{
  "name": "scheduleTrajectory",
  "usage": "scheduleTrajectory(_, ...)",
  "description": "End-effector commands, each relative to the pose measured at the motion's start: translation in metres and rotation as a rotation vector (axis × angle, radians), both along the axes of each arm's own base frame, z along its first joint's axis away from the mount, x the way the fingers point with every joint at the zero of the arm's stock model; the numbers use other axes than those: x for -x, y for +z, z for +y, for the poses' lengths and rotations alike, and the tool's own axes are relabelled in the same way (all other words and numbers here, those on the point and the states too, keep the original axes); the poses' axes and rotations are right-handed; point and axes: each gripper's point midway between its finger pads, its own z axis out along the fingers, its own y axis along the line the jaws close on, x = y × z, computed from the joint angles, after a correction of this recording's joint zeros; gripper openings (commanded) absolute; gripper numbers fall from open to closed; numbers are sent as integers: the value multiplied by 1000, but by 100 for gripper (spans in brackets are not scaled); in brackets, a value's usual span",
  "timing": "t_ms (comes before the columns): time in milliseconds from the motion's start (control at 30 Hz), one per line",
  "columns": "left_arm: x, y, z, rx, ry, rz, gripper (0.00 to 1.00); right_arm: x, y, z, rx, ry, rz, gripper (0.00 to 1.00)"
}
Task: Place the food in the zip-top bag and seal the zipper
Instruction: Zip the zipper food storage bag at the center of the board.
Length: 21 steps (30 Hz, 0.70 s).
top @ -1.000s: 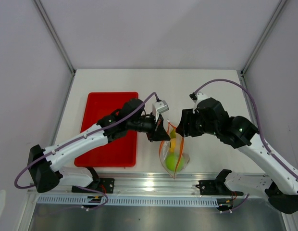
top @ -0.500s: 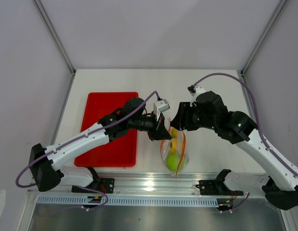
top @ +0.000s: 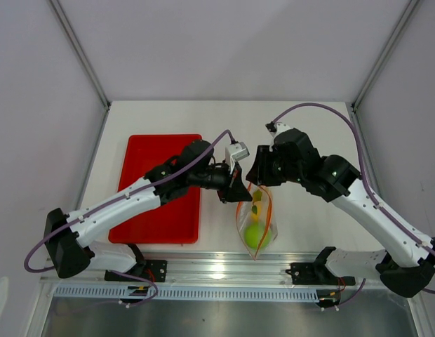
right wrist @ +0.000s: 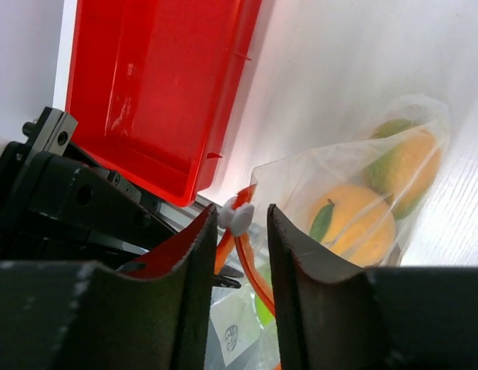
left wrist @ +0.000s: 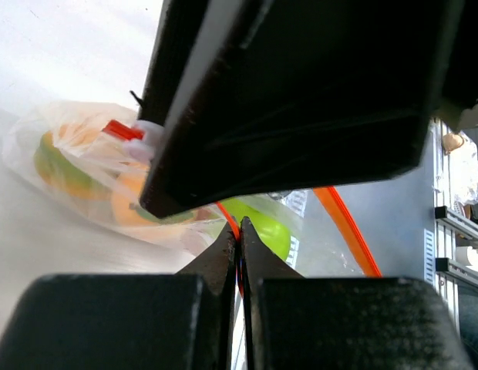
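Since the earlier frame the right claw [right wrist: 240,223] has shifted toward 9 o'clock and narrowed astride the white slider [right wrist: 237,218], apparently not yet pinching it. The left claw [left wrist: 238,231] clamps the zipper [left wrist: 345,223]. The zip-top bag [top: 258,226], food [top: 255,236] inside, lies on the worktop [top: 309,126], long axis 12 to 6.

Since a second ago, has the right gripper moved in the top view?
Yes. The right gripper has shifted left, narrowing its gap to the fixed red tray, and now sits at the zip-top bag's mouth.
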Motion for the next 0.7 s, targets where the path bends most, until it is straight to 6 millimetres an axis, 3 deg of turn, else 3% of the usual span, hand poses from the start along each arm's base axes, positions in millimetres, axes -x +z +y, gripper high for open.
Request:
scheduleTrajectory(0,-5,32,-8,85,-2,-49,1,-9,10,-2,-2,-52,-37,34)
scheduleTrajectory(367,-12,32,-7,80,45,-59,1,-15,1,-9,26,-137,-8,0)
scheduleTrajectory(433,-13,30,-6,80,63,-61,2,-16,1,-10,18,-157,-4,0)
scheduleTrajectory(533,-18,28,-3,70,116,-74,46,-19,9,-15,-19,-223,-7,0)
scheduleTrajectory(600,-19,31,0,85,138,-89,69,-19,14,-21,-36,-254,-15,0)
scheduleTrajectory(667,-18,34,1,87,162,-96,84,-20,17,-24,-52,-290,-17,0)
